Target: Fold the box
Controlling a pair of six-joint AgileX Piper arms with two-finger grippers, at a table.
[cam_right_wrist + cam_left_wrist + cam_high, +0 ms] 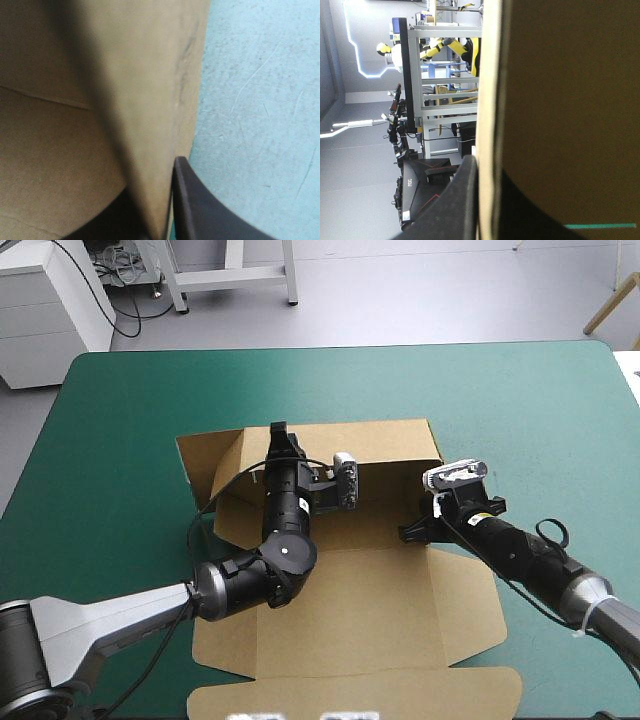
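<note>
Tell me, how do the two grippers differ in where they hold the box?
The left gripper pinches the raised far wall of the box; the right gripper pinches the board at its right side. The left gripper reaches across the box's floor; the right gripper comes in from the table's right, over the cover. Both are shut on the box, with a finger on each face of the board.

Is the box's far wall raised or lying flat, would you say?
Raised: the far wall of the box stands up from the flat base, the left gripper shut on its top edge.
</note>
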